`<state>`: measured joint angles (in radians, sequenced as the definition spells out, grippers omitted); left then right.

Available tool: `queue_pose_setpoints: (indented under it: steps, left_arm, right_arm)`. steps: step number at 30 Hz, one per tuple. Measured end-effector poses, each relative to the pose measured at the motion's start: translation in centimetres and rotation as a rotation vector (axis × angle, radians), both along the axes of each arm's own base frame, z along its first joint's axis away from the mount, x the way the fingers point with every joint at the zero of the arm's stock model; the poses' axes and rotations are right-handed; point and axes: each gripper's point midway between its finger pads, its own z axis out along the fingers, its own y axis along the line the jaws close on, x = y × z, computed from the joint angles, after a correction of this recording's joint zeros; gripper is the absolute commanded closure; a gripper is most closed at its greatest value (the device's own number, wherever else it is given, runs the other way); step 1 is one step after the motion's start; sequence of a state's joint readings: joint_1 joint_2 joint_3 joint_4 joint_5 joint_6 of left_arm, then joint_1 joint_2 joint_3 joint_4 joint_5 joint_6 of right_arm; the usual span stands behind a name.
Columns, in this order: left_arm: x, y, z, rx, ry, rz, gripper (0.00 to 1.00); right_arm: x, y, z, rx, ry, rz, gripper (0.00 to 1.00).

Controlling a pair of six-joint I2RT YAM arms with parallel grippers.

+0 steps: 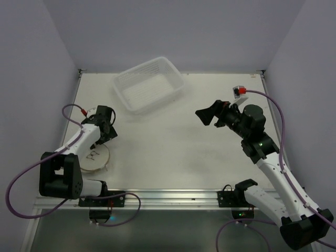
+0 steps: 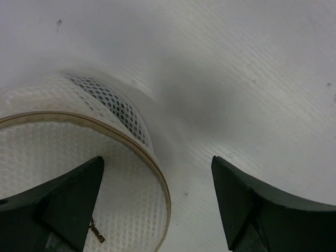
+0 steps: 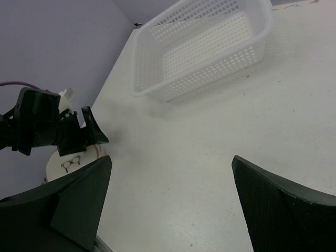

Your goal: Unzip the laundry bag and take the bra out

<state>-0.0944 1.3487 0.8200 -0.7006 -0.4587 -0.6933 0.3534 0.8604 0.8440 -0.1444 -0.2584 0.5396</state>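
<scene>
Top view first: the laundry bag (image 1: 93, 159) lies flat on the white surface (image 1: 178, 152) down at 8 o'clock, its little black drawing facing up. The left fingers (image 1: 101, 137) hang right over its 1 o'clock edge. The white basket (image 1: 122, 80) sits up near 12 o'clock, well apart from the bag. Over at 3 o'clock the right fingers (image 1: 206, 116) are up in the air, spread wide, gripping nothing.

Left wrist view now: the left fingers (image 2: 68, 205) are released and wide apart. One is over the bag's flat mesh face, the other over bare surface (image 2: 252, 79) at 3 o'clock. The bag (image 2: 63, 152) fills the 8 o'clock corner, and its tan rim trim (image 2: 113, 130) curves between the two fingers. Something dark shows through the mesh side wall, though I cannot tell what it is.

Right wrist view: the right fingers (image 3: 283, 210) are fully spread above open surface (image 3: 199, 136). The basket (image 3: 210, 79) is at 12 o'clock, and the left fingers (image 3: 92, 132) sit over the bag (image 3: 71, 164) at 9 o'clock
</scene>
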Motion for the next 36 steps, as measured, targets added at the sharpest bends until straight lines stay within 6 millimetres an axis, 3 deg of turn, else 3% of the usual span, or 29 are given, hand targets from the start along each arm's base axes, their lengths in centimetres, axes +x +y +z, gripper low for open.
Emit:
queue_pose_setpoints:
  steps: [1,3,5,10,17,22,26,30,32,36]
  left_arm:
    - [-0.2,0.0,-0.4,0.0,0.013,0.003,0.25]
    - [-0.5,0.0,-1.3,0.002,0.035,0.003,0.39]
    - [-0.9,0.0,-2.2,0.0,0.059,0.0,0.63]
    - [-1.2,-0.5,-3.3,-0.03,0.075,-0.008,1.0]
    - [0.0,-2.2,-3.6,-0.093,0.042,-0.076,1.0]
    - [2.0,-6.3,-4.4,-0.161,-0.001,-0.221,1.0]
    - [4.9,-12.2,-4.5,-0.241,-0.059,-0.382,1.0]
    - [7.0,-22.6,-4.1,-0.333,-0.098,-0.633,1.0]
    - [6.5,-28.3,-3.7,-0.372,-0.104,-0.781,1.0]
    - [4.0,-37.1,-1.6,-0.426,-0.135,-1.041,0.99]
  right_arm:
    - [0.0,0.0,-0.2,-0.001,0.003,0.0,0.01]
    - [0.0,0.0,-0.4,-0.002,0.008,0.003,0.01]
    - [-0.1,0.1,-0.6,-0.003,0.011,0.004,0.01]
    - [-0.3,0.1,-0.4,0.0,0.003,0.006,0.01]
    - [-0.4,0.1,-0.3,0.001,0.001,0.009,0.01]
    - [-0.5,0.1,-0.2,0.002,-0.004,0.009,0.01]
    - [-0.7,0.0,0.1,0.005,-0.013,0.01,0.01]
    - [-0.8,-0.1,0.1,0.002,-0.012,0.006,0.01]
    - [-1.0,-0.2,0.1,-0.001,-0.01,0.002,0.01]
    - [-1.1,-0.7,0.2,-0.007,-0.016,-0.024,0.01]
